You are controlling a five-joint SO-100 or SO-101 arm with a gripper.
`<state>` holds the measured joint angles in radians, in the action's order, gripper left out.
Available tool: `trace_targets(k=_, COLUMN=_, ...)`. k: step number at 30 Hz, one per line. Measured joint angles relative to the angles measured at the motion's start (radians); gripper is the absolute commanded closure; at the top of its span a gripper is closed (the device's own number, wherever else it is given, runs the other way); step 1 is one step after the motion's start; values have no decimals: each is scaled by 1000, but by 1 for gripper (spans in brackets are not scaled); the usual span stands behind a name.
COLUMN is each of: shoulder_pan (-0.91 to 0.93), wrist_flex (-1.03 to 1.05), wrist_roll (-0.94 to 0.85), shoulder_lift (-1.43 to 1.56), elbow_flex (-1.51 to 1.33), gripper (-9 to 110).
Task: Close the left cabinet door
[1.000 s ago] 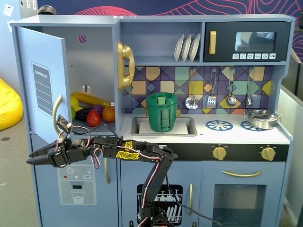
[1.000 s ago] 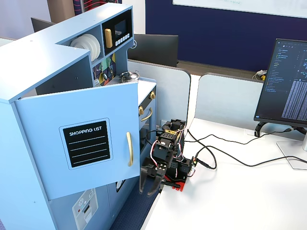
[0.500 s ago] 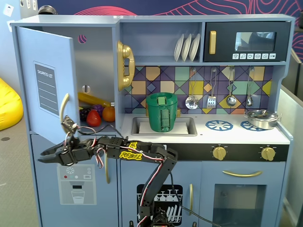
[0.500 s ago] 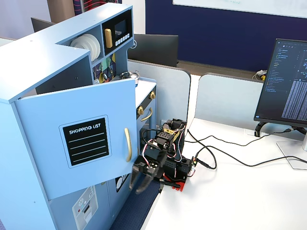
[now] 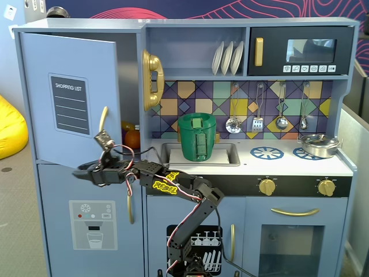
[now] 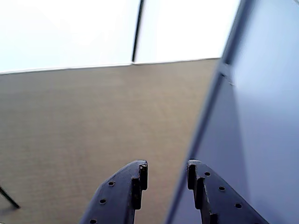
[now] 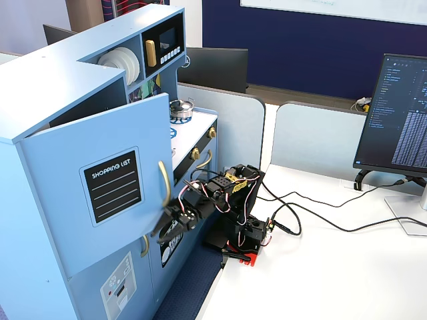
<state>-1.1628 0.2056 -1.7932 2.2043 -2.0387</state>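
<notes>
The left cabinet door (image 5: pixel 63 69) is a light-blue panel with a black "SHOPPING LIST" chalkboard (image 5: pixel 70 105) and a curved gold handle (image 5: pixel 102 121). It stands ajar, swung out from the cabinet, as the other fixed view also shows (image 7: pixel 67 173). My gripper (image 5: pixel 78 172) is open and empty. It points left, just below the door's bottom edge and below the handle (image 7: pixel 164 183). It also shows in the other fixed view (image 7: pixel 157 235). In the wrist view the gripper (image 6: pixel 167 170) has its jaws apart, with brown floor behind and a light-blue cabinet front (image 6: pixel 261 140) on the right.
The lower door with a water-dispenser graphic (image 5: pixel 92 222) is behind the gripper. A gold phone (image 5: pixel 152 81), a green pot (image 5: pixel 196 137) in the sink and the microwave (image 5: pixel 300 51) lie to the right. A monitor (image 7: pixel 400 113) and cables (image 7: pixel 313 220) are on the white table.
</notes>
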Motion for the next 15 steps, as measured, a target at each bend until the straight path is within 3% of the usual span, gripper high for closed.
trace_targets(k=15, shoulder_pan=293, wrist_flex=-77, wrist_roll=18, shoulder_lift=46, elbow_flex=-66, gripper=102)
